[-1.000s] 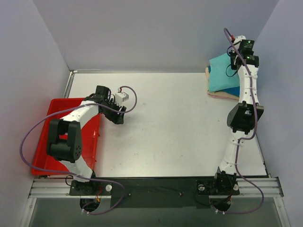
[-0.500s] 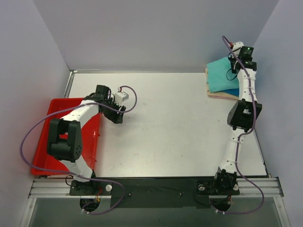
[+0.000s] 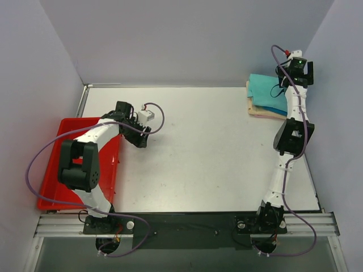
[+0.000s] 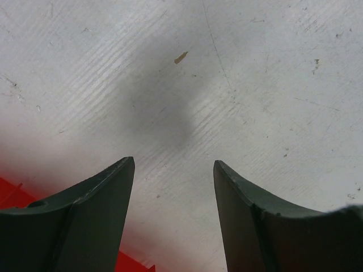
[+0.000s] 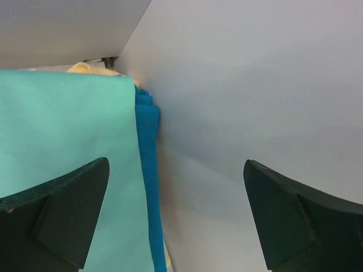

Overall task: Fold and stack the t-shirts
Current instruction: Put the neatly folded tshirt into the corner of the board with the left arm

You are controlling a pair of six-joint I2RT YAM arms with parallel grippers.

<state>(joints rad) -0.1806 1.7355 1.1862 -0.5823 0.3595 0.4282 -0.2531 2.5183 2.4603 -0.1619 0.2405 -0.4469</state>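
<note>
My right gripper [image 5: 176, 163] is spread wide with nothing between its fingers, up at the far right corner of the table [image 3: 215, 153], close to the right wall [image 5: 255, 85]. Beneath it lies the stack of folded t-shirts, pushed into that same corner. The teal-green t-shirt [image 5: 62, 141] is on top, smooth and flat, and its right edge runs down between my two fingers. The bright blue t-shirt [image 5: 148, 170] lies under it and shows as a narrow band along the teal one's right side, next to the wall. The cream t-shirt [image 3: 261, 112] is at the bottom; from above it peeks out along the left and near edges of the pile, and my wrist camera catches a bit of it at the far end. I cannot tell from these views whether my right fingers touch the cloth. My left gripper [image 4: 173, 164] is well apart from the stack, on the left side of the table. Its fingers are parted a moderate way and hold nothing, above bare scuffed tabletop with a small tan fleck [image 4: 181, 57] lying ahead of them. The red plastic tray [image 3: 51, 181] sits just beside that gripper, at the table's left edge, and its red corner shows at the bottom left of my left wrist view.
</note>
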